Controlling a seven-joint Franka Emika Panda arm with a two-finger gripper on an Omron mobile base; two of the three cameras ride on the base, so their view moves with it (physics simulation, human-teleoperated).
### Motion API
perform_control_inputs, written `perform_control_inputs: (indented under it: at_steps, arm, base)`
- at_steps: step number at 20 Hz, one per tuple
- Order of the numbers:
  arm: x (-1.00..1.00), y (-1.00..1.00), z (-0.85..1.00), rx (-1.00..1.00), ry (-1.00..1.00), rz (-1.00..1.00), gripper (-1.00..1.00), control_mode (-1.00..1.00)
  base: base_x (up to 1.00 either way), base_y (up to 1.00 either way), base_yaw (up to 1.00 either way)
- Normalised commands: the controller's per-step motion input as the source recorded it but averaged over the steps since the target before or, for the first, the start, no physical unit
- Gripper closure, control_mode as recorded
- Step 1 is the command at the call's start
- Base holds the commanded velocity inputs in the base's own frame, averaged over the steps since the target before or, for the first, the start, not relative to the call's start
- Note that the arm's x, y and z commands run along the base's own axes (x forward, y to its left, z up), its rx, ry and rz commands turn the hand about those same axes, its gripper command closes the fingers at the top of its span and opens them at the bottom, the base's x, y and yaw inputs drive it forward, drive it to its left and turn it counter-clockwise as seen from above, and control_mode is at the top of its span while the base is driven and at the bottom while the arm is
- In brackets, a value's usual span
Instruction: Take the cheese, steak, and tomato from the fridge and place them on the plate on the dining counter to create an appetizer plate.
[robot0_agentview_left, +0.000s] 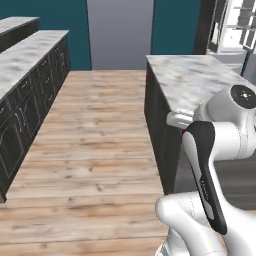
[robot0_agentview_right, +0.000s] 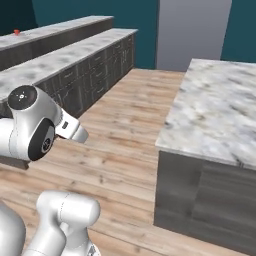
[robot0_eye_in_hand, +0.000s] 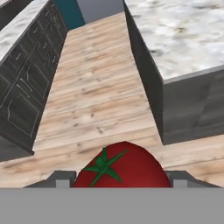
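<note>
The tomato sits clamped between the claw's two tips, above the wooden floor.

The arm is glossy white, built of rounded, tube-like links. One link near the island carries a long black curved panel along its side with faint small lettering. The joint cap above it is a dark grey disc with small white marks. In the right base view a matching cap tops a bulbous white link with a black ring inset.
</note>
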Motion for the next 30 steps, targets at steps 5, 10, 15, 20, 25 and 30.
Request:
perform_control_inputs:
  at_steps: [5,10,15,20,25,30]
  arm:
    - [0.00,0.00,0.00,0.00,0.00,0.00,1.00,1.00]
    - [0.00,0.00,0.00,0.00,0.00,0.00,1.00,1.00]
    - [0.00,0.00,0.00,0.00,0.00,0.00,1.00,1.00]
    - [0.00,0.00,0.00,0.00,0.00,0.00,1.00,1.00]
    - [0.00,0.00,0.00,0.00,0.00,0.00,1.00,1.00]
    - [0.00,0.00,0.00,0.00,0.00,0.00,1.00,1.00]
  base:
    - [-0.02,1.00,-0.03]
    - [-0.02,1.00,-0.01]
    - [0.00,1.00,-0.02]
    - [0.00,1.00,-0.05]
    - [0.00,1.00,-0.06]
    - [0.00,1.00,-0.06]
